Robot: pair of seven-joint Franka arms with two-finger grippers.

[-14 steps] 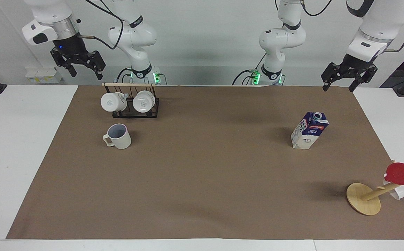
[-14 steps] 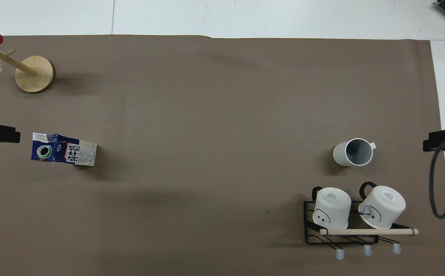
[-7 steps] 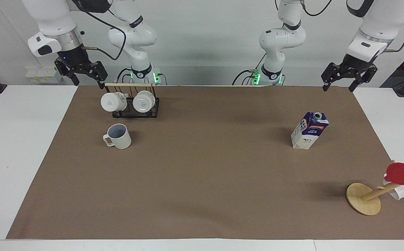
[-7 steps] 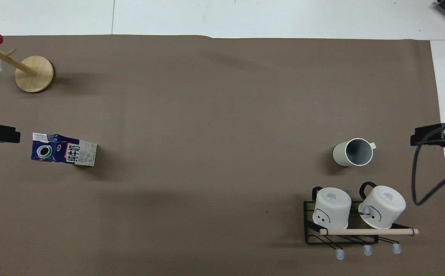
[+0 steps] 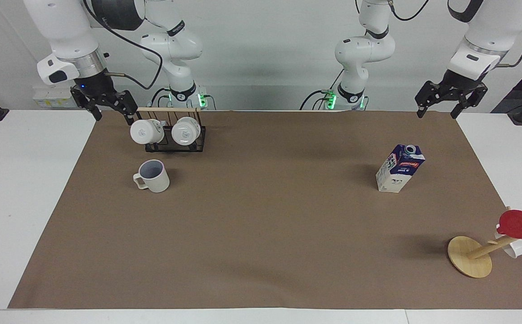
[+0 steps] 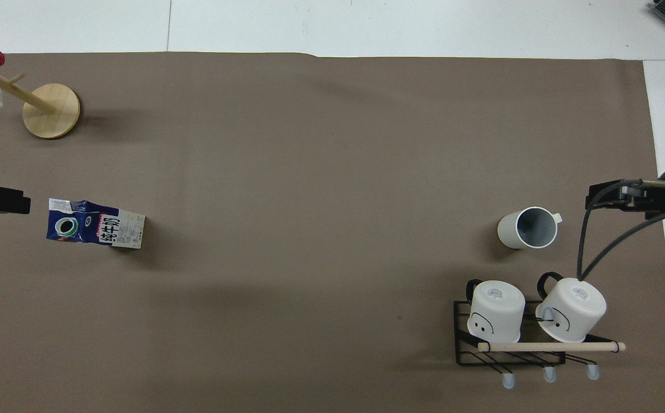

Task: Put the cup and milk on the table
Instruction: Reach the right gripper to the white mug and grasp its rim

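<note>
Fingers of the right gripper (image 5: 111,110) spread wide, empty, up in the air beside the black wire mug rack (image 5: 176,143) at the right arm's end of the worktop (image 5: 18,180). Left gripper (image 5: 438,106) fingers likewise spread, empty, hanging over the brown sheet's (image 5: 265,225) edge; this arm waits. Facing view shows both grippers clear of everything; overhead view shows the left one's dark tip and the right one with its cable and part of its arm. Since a second ago the right gripper has dropped and swung toward the rack; left unchanged. Cream mug (image 5: 153,176) upright on the sheet, below and apart from the right fingers. Milk carton (image 5: 399,168) upright, well apart from the left fingers.
</note>
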